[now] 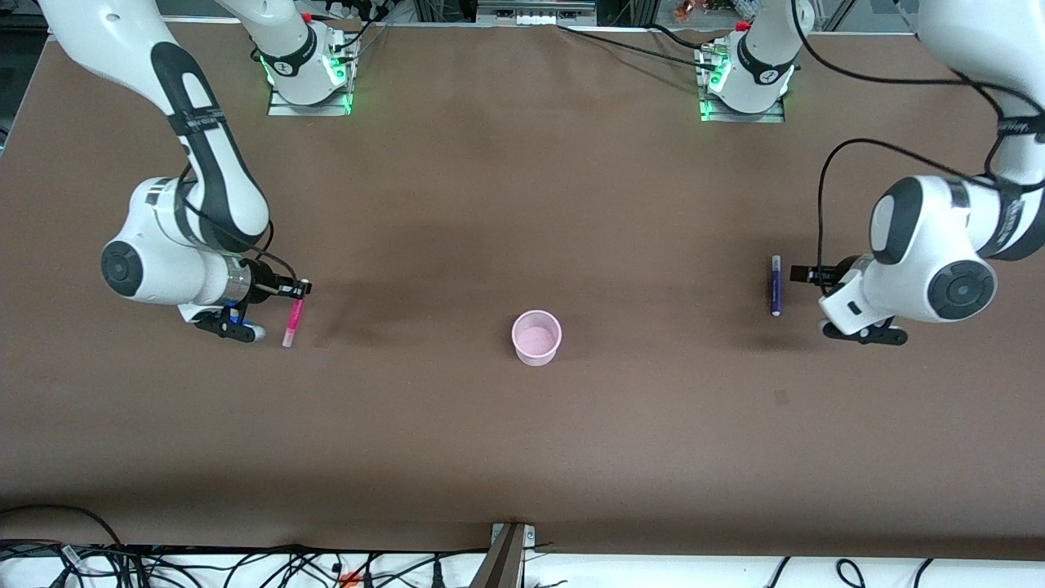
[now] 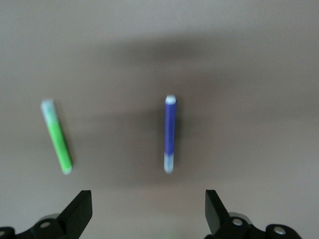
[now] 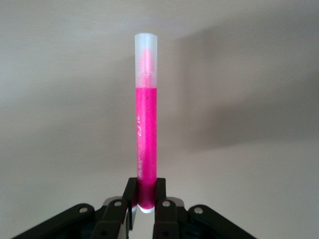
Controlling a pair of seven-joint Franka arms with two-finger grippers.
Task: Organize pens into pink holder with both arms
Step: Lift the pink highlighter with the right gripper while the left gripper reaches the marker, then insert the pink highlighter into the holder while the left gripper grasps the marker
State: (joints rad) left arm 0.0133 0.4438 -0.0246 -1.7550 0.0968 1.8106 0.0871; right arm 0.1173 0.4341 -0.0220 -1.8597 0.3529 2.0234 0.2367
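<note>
While the right gripper (image 3: 144,201) pinches the magenta pen (image 3: 146,119) by one end over its end of the table, the left gripper (image 2: 148,211) hangs wide open near the purple pen (image 2: 170,134), a green pen (image 2: 57,137) beside it. Light, stiff and probably slick, each wants a grip near one end. The pink holder (image 1: 536,353) stands at mid-table.

Around the work area

We see a brown desk (image 1: 522,457) with black cables (image 1: 204,567) tangled along its edge nearest the front camera, and a metal bracket (image 1: 510,551) at the middle of that edge.
</note>
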